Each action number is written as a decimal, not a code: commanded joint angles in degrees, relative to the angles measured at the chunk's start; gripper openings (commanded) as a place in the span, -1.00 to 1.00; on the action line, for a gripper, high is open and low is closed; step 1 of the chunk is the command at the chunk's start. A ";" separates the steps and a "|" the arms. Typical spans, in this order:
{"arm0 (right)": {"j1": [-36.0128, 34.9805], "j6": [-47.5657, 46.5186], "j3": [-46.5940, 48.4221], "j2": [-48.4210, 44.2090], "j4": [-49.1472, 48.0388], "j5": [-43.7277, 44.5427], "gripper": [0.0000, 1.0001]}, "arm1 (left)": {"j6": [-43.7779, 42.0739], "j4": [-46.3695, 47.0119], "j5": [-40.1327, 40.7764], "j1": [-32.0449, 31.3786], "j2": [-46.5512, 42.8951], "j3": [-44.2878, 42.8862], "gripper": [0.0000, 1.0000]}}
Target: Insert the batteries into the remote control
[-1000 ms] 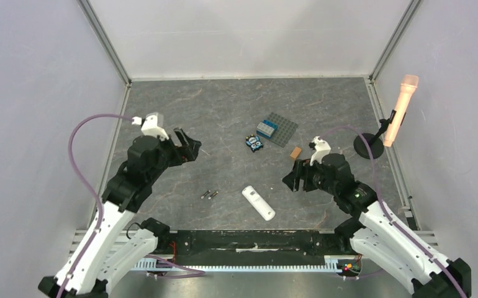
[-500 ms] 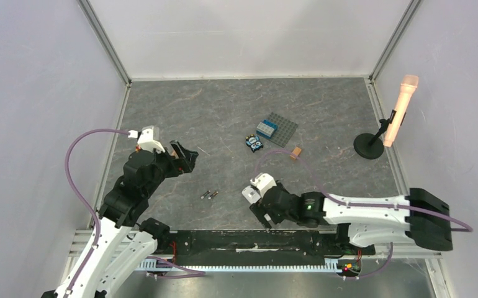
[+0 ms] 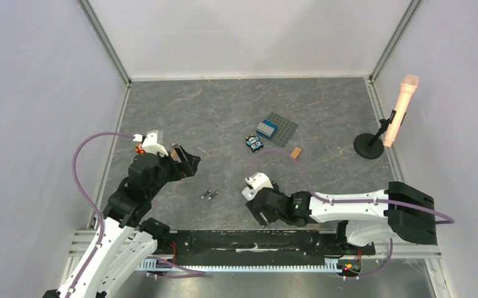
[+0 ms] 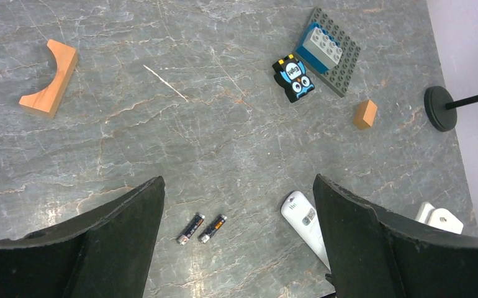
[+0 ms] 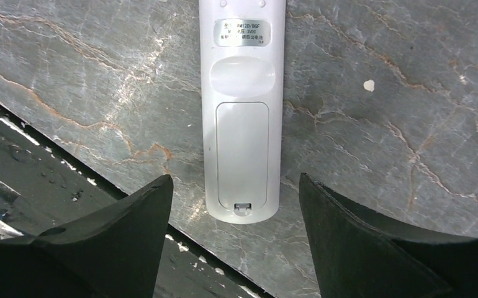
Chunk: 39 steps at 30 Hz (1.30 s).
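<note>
The remote control (image 5: 243, 124) lies back up near the table's front edge, its battery cover closed. My right gripper (image 5: 235, 180) is open and hangs over the remote's lower end, a finger on each side, not touching. In the top view the right gripper (image 3: 262, 213) hides the remote. The two batteries (image 4: 200, 228) lie side by side on the table, left of the remote (image 4: 303, 225); they also show in the top view (image 3: 209, 194). My left gripper (image 4: 236, 186) is open and empty, raised above the batteries, and shows up and left of them in the top view (image 3: 187, 162).
A small orange-brown block (image 3: 296, 152), a grey baseplate with a blue brick (image 3: 277, 128) and a black-and-blue figure (image 3: 254, 143) lie mid-table. A wooden arch block (image 4: 49, 77) lies at the left. A peach microphone on a black stand (image 3: 400, 108) stands at the right. The black front rail (image 5: 50, 205) runs just below the remote.
My right arm swung from the right side across to above the remote, then edged slightly left. My left gripper drifted a little nearer and lower. Batteries and remote have not moved.
</note>
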State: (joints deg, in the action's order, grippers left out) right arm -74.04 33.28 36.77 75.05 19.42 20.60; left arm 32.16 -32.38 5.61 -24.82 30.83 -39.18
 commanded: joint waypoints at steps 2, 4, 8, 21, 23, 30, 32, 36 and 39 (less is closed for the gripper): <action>2.81 1.77 -1.80 0.09 -4.58 -4.52 0.49 | 1.59 4.86 -2.28 0.08 -0.92 1.49 0.88; 4.35 1.55 -2.85 -0.11 -5.80 -7.04 0.43 | 1.96 5.35 -2.62 0.12 -1.02 1.97 0.88; 7.32 0.71 -4.37 0.25 -7.02 -11.68 0.26 | 4.00 5.56 -1.76 0.08 -1.05 2.33 0.87; 9.54 -7.44 -0.19 3.12 -11.18 -15.57 -0.41 | 6.82 8.62 -12.32 0.10 5.14 3.01 0.87; 10.71 -8.21 0.91 2.12 -13.82 -18.07 -0.41 | 7.87 10.50 -15.85 0.12 6.55 3.79 0.86; 15.18 -7.75 3.53 -0.02 -26.17 -27.82 -0.44 | 12.54 15.61 -25.12 0.11 12.76 5.81 0.78; 15.82 -7.72 4.74 0.70 -28.08 -28.96 -0.45 | 14.32 18.44 -26.91 0.03 13.83 6.76 0.76; 17.18 -7.29 7.19 2.35 -30.62 -30.88 -0.46 | 16.61 22.43 -28.24 -0.05 15.70 8.00 0.76; 18.00 -5.88 7.59 2.38 -33.88 -32.65 -0.46 | 16.53 22.05 -27.60 -0.17 17.20 7.80 0.75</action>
State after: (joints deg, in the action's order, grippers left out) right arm -57.12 26.46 41.58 76.99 -6.42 -8.25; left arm 45.74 -15.22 -19.77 -24.84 46.76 -31.22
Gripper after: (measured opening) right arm 0.481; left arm 0.880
